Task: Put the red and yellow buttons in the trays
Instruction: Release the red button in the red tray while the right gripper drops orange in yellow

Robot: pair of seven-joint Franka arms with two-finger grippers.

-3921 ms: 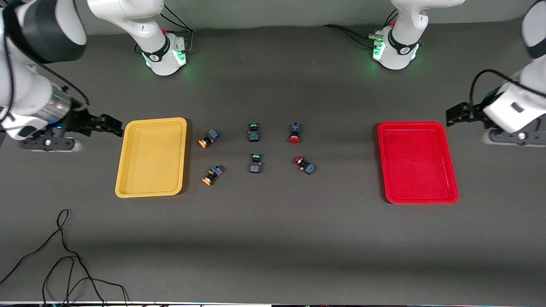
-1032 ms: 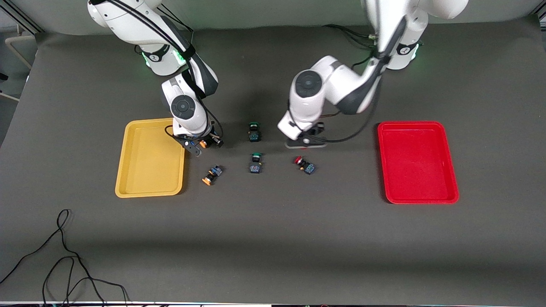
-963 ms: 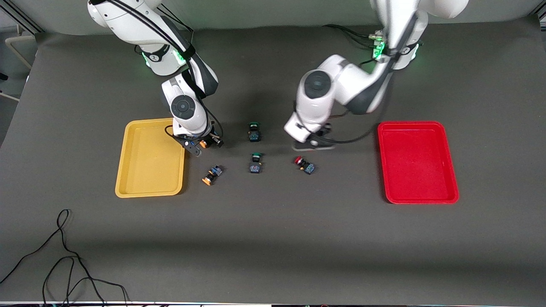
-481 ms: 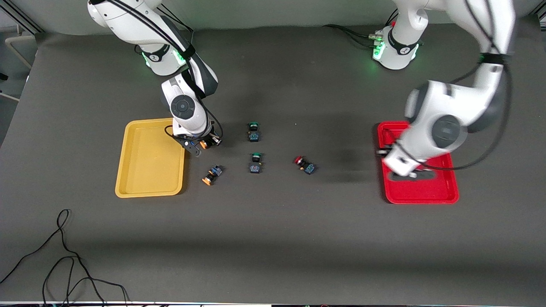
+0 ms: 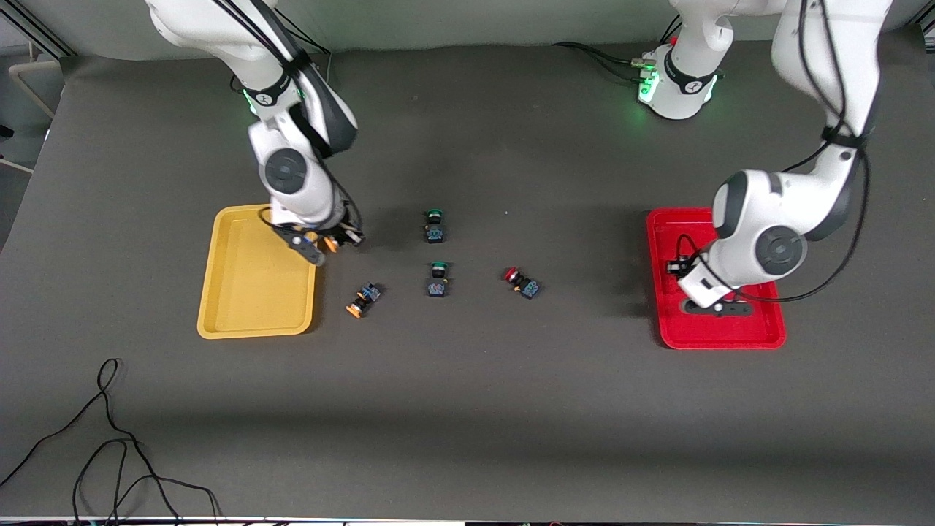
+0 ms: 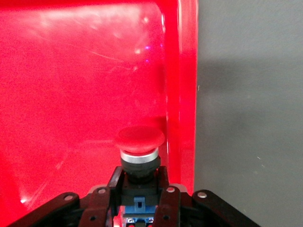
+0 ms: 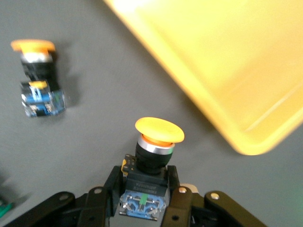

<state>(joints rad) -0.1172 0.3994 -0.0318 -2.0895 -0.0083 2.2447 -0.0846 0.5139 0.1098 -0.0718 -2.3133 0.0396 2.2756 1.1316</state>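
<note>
Front view, yellow tray (image 5: 252, 292): lay toward the right arm's end of the table, nothing in it.
Right gripper (image 5: 326, 242): hung over the bare table just beside the yellow tray's rim, fingers pinched on a yellow-capped button (image 5: 330, 244); the right wrist view showed that button's (image 7: 152, 156) dark body clamped between the jaws, cap pointing away from the wrist, tray edge (image 7: 222, 85) close by.
Second yellow-capped button (image 5: 363, 299): lay on its side on the table, nearer the front camera than the right gripper.
Green-capped switches (image 5: 435, 225) and (image 5: 437, 280): lay mid-table, one nearer the camera than the other.
Loose red-capped button (image 5: 522, 283): lay on the table between the green pair and the red tray.
Red tray (image 5: 760, 336): lay toward the left arm's end.
Left gripper (image 5: 683, 267): hung over the red tray's inner floor near its rim, jaws pinched on a red-capped button (image 6: 139, 156).
</note>
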